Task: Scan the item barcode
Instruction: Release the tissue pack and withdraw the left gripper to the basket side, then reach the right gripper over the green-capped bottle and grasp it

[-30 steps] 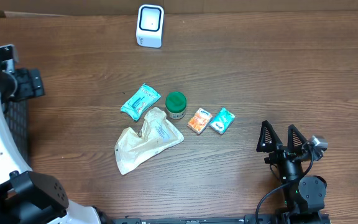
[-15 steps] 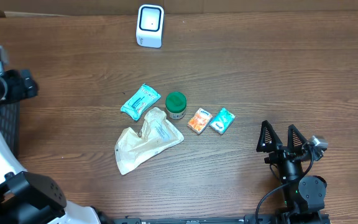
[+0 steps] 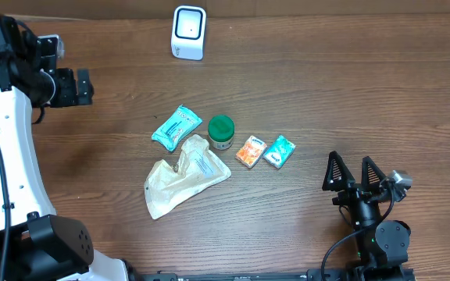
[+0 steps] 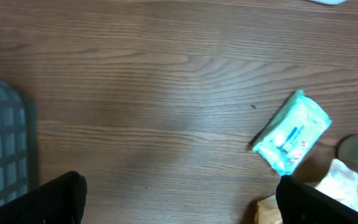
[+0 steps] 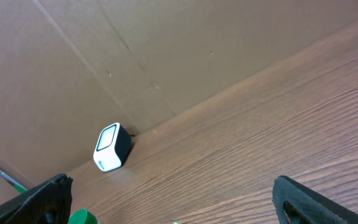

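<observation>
The white barcode scanner [image 3: 188, 31] stands at the table's far edge, also seen in the right wrist view as the scanner [image 5: 112, 147]. Mid-table lie a teal wipes packet [image 3: 176, 127], a green-lidded jar [image 3: 221, 132], an orange packet [image 3: 251, 151], a small teal packet [image 3: 279, 151] and a crumpled beige bag [image 3: 184, 176]. My left gripper [image 3: 84, 86] hovers open at the far left, well left of the items; its wrist view shows the teal packet [image 4: 293, 132] ahead to the right. My right gripper [image 3: 351, 164] rests open and empty at the near right.
A grey mesh basket [image 4: 2, 143] sits on the table's left side. A cardboard wall [image 5: 166, 50] runs behind the scanner. Bare wood [image 3: 350, 86] lies between the scanner and the right arm.
The left arm has swung from the left edge up and rightwards over the table, and its jaws have spread a little wider. The right arm and the items have not moved.
</observation>
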`<state>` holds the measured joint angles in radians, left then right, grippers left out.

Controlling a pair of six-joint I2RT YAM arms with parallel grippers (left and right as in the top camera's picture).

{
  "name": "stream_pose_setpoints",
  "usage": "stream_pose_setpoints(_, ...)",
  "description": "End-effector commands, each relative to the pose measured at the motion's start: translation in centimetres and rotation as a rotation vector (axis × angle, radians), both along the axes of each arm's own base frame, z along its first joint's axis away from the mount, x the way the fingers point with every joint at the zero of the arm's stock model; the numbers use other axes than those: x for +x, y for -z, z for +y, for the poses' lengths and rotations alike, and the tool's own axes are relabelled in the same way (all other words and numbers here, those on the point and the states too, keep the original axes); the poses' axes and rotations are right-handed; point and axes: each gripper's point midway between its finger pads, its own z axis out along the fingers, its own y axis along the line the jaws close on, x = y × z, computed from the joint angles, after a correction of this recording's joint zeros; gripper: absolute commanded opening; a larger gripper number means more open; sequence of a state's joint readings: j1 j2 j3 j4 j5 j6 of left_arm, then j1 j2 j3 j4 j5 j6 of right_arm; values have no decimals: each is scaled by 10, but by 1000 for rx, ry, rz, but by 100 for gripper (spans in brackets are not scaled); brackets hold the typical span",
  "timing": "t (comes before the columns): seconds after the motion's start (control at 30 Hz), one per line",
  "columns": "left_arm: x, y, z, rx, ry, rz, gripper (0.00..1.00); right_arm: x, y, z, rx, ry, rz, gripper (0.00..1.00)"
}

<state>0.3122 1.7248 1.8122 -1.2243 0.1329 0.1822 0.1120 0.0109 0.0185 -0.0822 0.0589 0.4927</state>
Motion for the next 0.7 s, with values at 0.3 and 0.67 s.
stream_pose_setpoints(0.3, 3, 8, 22, 89, -67, 25, 100, -6, -5, 32, -26, -191, -13, 100)
stream_pose_setpoints(0.67, 3, 8, 22, 89, -65, 25, 99, 0, -99, 42, -157, -261, 137, 100)
